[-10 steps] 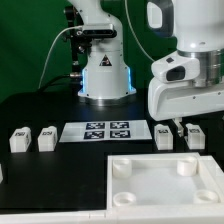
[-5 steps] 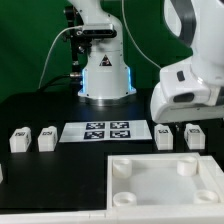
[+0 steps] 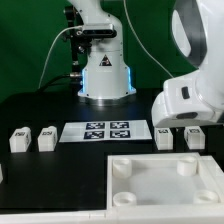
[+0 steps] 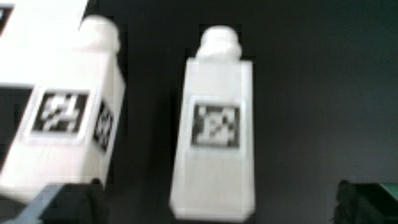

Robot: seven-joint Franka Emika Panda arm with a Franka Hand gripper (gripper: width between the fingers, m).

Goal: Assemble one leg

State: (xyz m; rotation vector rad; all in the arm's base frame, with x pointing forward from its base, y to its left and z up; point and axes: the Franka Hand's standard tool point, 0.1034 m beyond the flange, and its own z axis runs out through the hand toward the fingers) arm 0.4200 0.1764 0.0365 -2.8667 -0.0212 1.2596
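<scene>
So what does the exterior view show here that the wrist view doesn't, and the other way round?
Exterior only: at the exterior view's left, an outer leg and inner leg; the marker board; the large square piece. Wrist only: how the open tool lines up, fingertips either side of the centred leg; tags and pegs close up. Both: the centred leg and its neighbour.
</scene>
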